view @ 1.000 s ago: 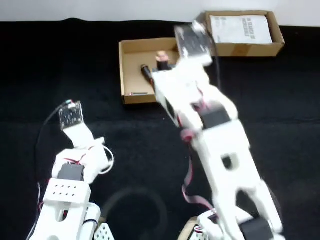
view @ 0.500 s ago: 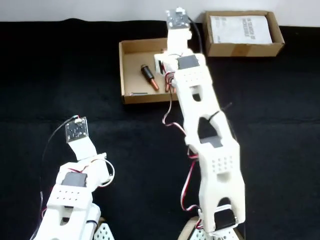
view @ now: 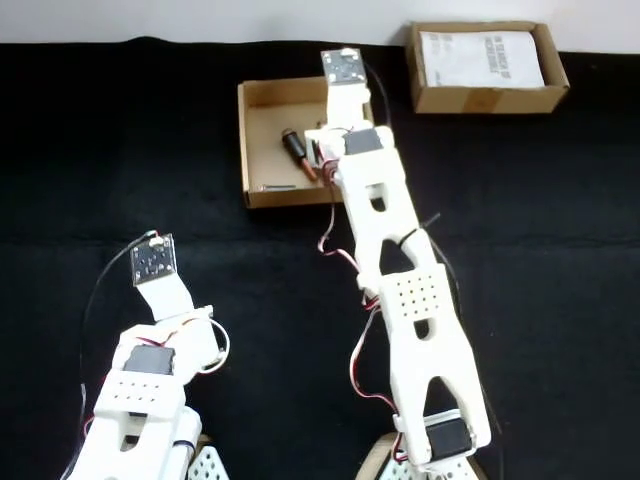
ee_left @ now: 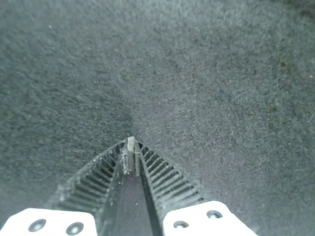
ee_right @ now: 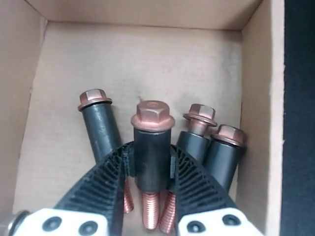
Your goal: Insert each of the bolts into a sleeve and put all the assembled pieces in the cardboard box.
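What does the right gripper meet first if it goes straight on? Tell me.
Probably the cardboard box floor, just past the assembled piece the right gripper holds; depth is unclear.

A robotics lab bench: black cloth-covered table [view: 560, 260] carrying two white arms [view: 400, 250] with bare wires [view: 353, 372].

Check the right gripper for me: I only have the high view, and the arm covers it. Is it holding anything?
Observer: Yes. The right gripper is shut on an assembled bolt, sleeve on, inside the cardboard box.
Operator: How many other pieces lie in the box?
Observer: Three other pieces, each a bolt in a sleeve: one on one side of the held one, two side by side on the other, near the box wall.
Operator: And the left gripper?
Observer: The left gripper is shut with nothing in it, over the black cloth.
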